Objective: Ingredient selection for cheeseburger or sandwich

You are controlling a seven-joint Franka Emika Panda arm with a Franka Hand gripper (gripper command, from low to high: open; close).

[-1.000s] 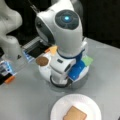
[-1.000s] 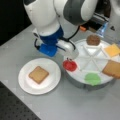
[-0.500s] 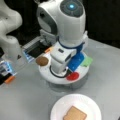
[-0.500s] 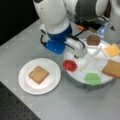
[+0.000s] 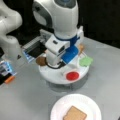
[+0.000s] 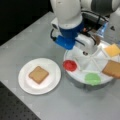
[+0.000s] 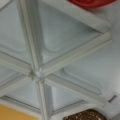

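Your gripper [image 6: 86, 53] hangs over the middle of the white divided tray [image 6: 75, 76]; its fingertips do not show in any view, so you cannot tell whether it is open, closed or carrying anything. The wrist view looks straight down on the tray's hub, where the dividers meet.

Around the gripper, on the tray's outer rim, lie:
- the red disc [image 6: 69, 65], just beside it toward the plate;
- the green square [image 6: 92, 78], near the tray's front rim in a front view;
- the yellow-orange cheese square [image 6: 112, 50] and a bread square [image 6: 113, 69], on the far side from the plate;
- the dark patty [image 5: 41, 61], partly behind the arm.

Progress, as judged: one bread square [image 6: 38, 74] already lies on the white paper plate [image 6: 53, 82]; nothing is stacked on it, so most of the selection is left.

Clearance: the raised dividers and rim lie below the gripper. The desk [image 6: 32, 45] between tray and plate offers open room.
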